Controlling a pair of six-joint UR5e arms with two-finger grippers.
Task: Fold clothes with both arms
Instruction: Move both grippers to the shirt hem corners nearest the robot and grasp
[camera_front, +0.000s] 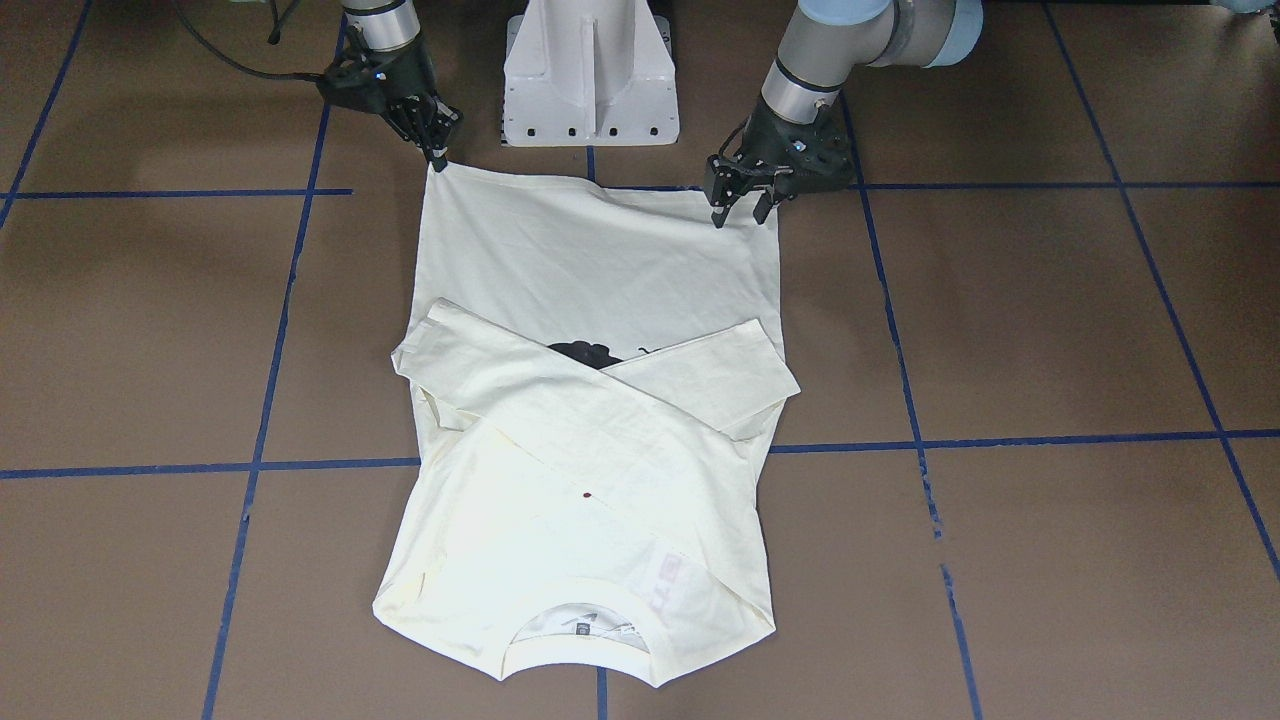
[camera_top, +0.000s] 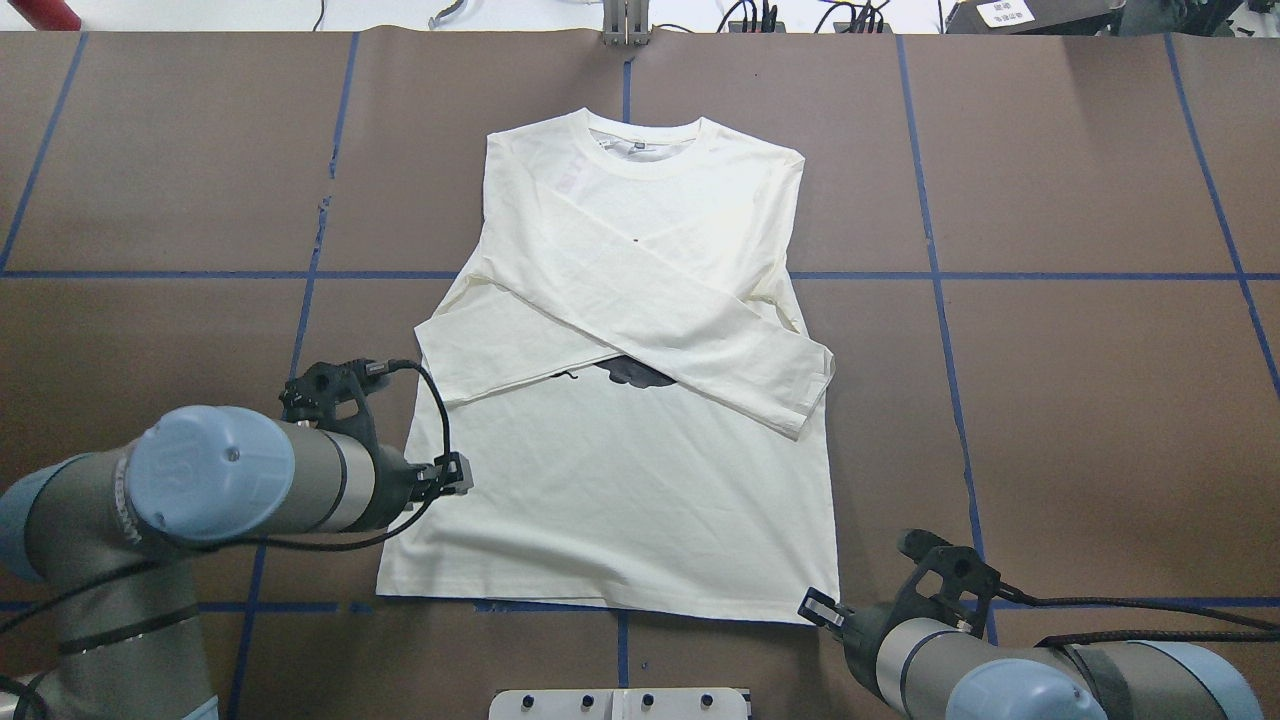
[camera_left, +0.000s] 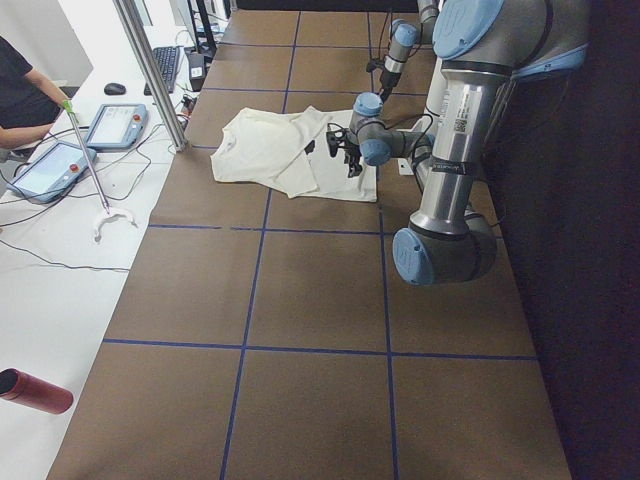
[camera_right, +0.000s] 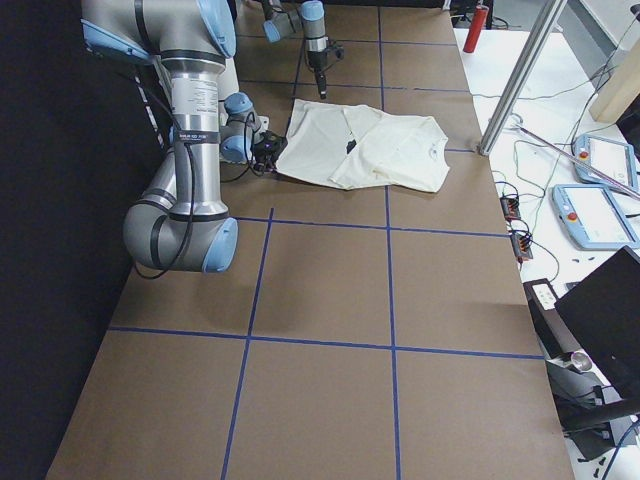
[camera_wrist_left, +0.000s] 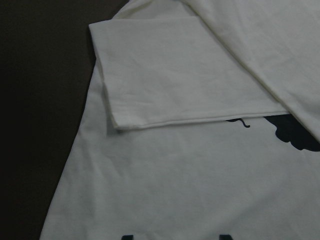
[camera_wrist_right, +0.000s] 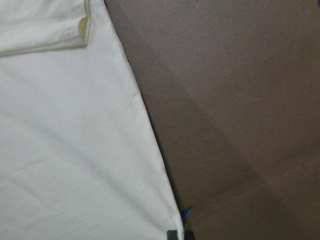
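The cream-white T-shirt (camera_front: 590, 260) lies flat on the brown table, collar away from me and hem toward me, and shows in the overhead view (camera_top: 620, 500). Both sleeves are folded across the chest, partly covering the black cat print (camera_top: 635, 374). My left gripper (camera_front: 740, 212) is open, hovering just above the hem near its left corner. The left wrist view shows the fingertips (camera_wrist_left: 127, 236) apart over the cloth (camera_wrist_left: 175, 175). My right gripper (camera_front: 437, 157) is shut on the hem's right corner (camera_wrist_right: 170, 220), which is drawn to a point.
The white pedestal base (camera_front: 590, 80) stands between the arms, just behind the hem. Blue tape lines (camera_top: 940, 275) cross the table. In the exterior left view an operator (camera_left: 20, 90), teach pendants (camera_left: 115, 125) and a metal post (camera_left: 150, 70) stand beyond the table's far edge.
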